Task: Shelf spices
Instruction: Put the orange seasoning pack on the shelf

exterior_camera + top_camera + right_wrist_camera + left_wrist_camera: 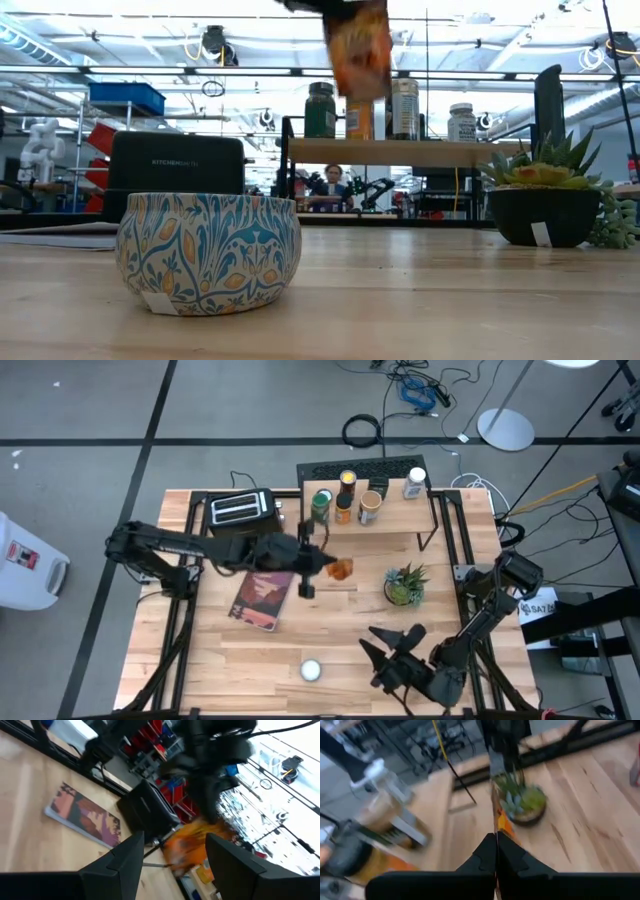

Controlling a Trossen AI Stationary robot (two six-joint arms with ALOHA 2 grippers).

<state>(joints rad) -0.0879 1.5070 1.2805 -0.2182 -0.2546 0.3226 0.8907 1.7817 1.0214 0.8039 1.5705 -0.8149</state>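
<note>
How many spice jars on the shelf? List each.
At least 6: green-lidded jar left, yellow-topped jar behind it, orange jar beside, tan-topped jar centre, white jar right, dark container at the back. None looks hidden from above.

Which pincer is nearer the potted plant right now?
Right. The left pincer, shut on an orange packet, is farther from the plant; the right pincer hovers nearer, toward the front edge.

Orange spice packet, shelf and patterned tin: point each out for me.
orange spice packet [341,570], high view, its orange body.
shelf [395,518], high view, bare wooden top.
patterned tin [208,251], low view, its side wall.
</note>
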